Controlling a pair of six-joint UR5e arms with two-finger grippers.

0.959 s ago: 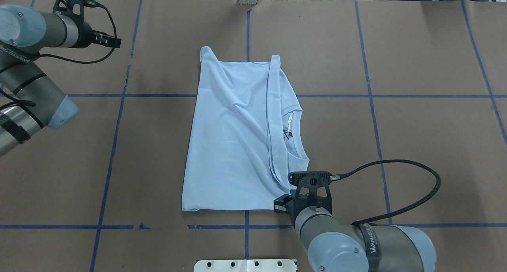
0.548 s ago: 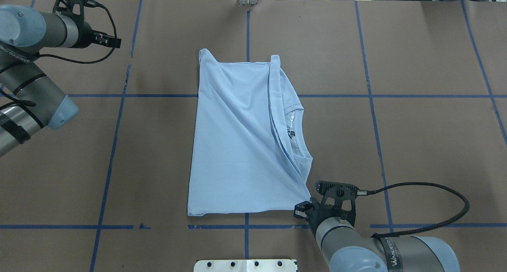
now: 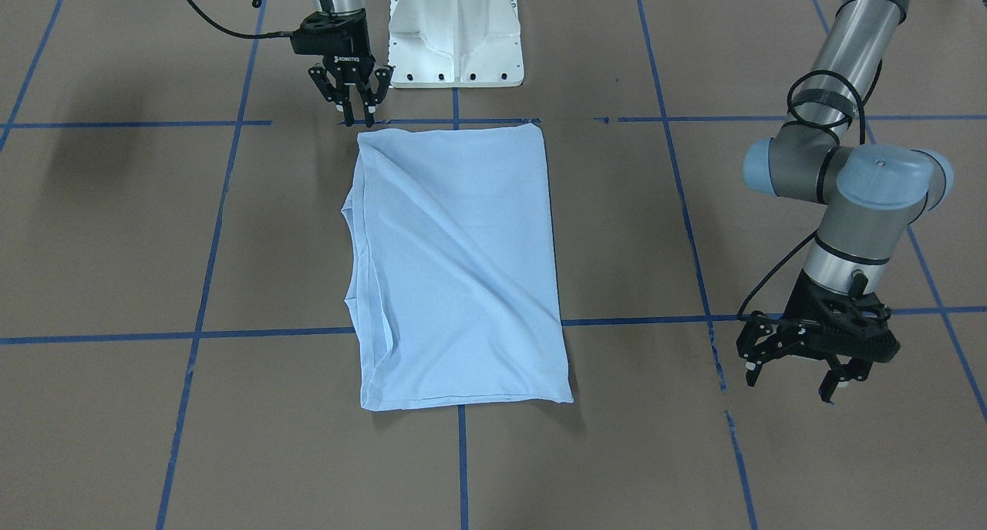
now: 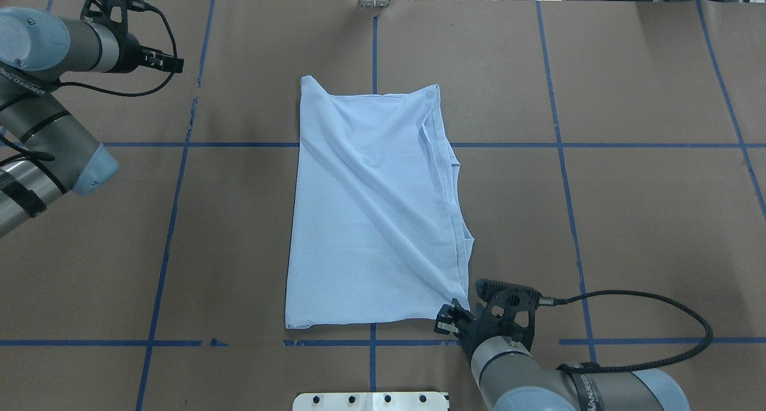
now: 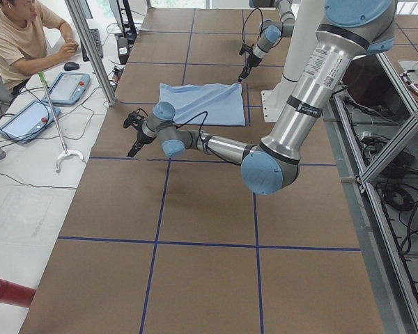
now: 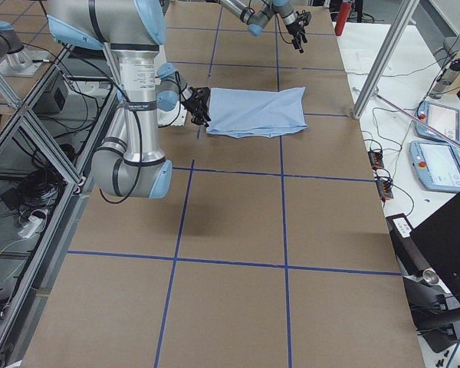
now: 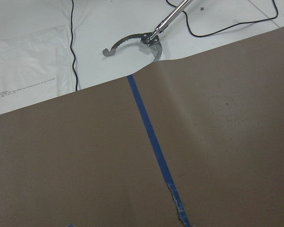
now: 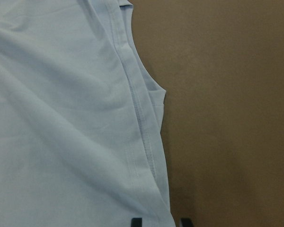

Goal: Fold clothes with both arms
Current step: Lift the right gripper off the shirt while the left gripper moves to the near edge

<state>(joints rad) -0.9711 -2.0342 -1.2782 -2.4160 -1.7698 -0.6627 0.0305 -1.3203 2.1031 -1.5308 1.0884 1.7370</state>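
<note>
We see the light blue T-shirt (image 4: 371,207) folded into a tall rectangle at the centre of the overhead view. It lies flat on the brown table (image 4: 628,219), with diagonal creases and its layered edges along the right side. The right gripper (image 4: 447,320) sits at the lower right corner of the cloth. In its wrist view the fingertips (image 8: 136,221) stand apart with the shirt's edge running between them, so we read it as unclenched and holding nothing. The left gripper (image 3: 788,383), at the lower right of the front-facing view, hangs over bare table with its jaws spread wide, well apart from the shirt.
</note>
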